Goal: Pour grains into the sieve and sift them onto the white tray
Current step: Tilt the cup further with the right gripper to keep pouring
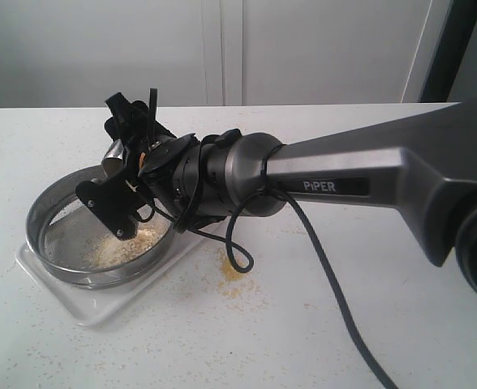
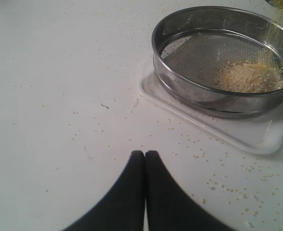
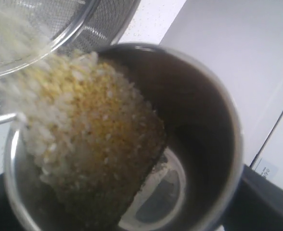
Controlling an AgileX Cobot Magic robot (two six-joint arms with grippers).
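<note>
My right gripper (image 1: 123, 162) is shut on a small steel cup (image 1: 111, 152), tilted over the sieve's far rim. In the right wrist view the grains (image 3: 93, 139), yellow and pale mixed, slide over the lip of the cup (image 3: 204, 110) towards the sieve (image 3: 103, 19). The sieve (image 1: 40, 203), a wide steel ring with a mesh bottom, rests on the white tray (image 1: 100, 304) and holds a small heap of grains (image 1: 121, 247). My left gripper (image 2: 145, 154) is shut and empty above the table, apart from the sieve (image 2: 156, 43) and the tray (image 2: 237, 137).
Spilled grains (image 1: 234, 279) lie in a patch on the white table beside the tray, under the right arm's cable (image 1: 320, 259). More loose grains (image 2: 228, 187) are scattered near the tray's corner. A white wall runs behind the table.
</note>
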